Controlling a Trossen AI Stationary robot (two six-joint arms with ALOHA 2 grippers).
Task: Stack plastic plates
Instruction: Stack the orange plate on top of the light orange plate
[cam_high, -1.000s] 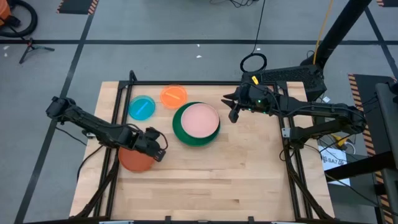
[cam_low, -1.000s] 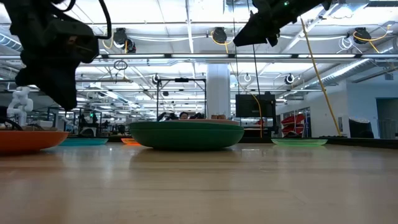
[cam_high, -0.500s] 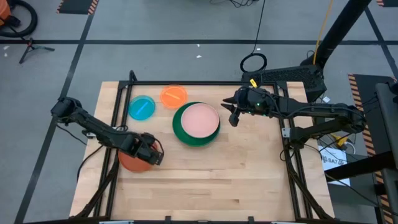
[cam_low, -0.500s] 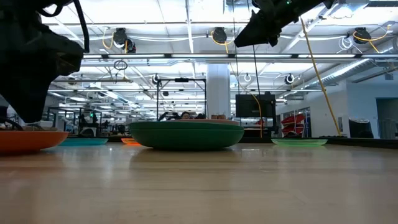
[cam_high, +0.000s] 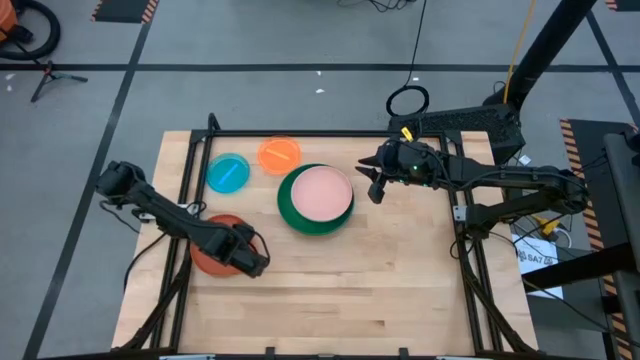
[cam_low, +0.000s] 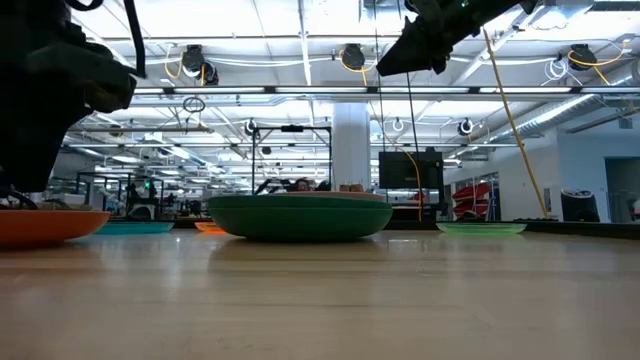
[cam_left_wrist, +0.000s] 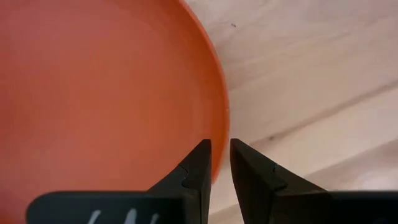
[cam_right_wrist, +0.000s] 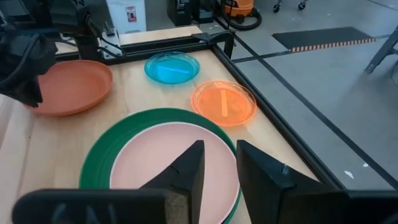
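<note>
- Nearest to me, my left gripper (cam_high: 250, 262) sits low at the near-right rim of the medium orange-red round plastic plate (cam_high: 213, 258), on the left side of the wooden table (cam_high: 400, 280); from the left wrist camera its fingers (cam_left_wrist: 198, 171) stand a narrow gap apart with the plate's rim (cam_left_wrist: 221, 112) running into that gap, and I cannot tell whether they press on it.
- Further back, at mid-table, I see the large dark green round plastic plate (cam_high: 292, 215) with the pink medium plastic plate (cam_high: 322, 193) lying inside it.
- Right of that stack, my right gripper (cam_high: 372, 187) hangs above the table, fingers (cam_right_wrist: 186, 168) slightly parted, holding nothing.
- Farthest off, the small translucent blue plate (cam_high: 228, 172) and the small translucent orange plate (cam_high: 279, 154) lie side by side near the far-left edge.
- From the low camera, a pale green plate (cam_low: 481, 228) shows on the far right.
</note>
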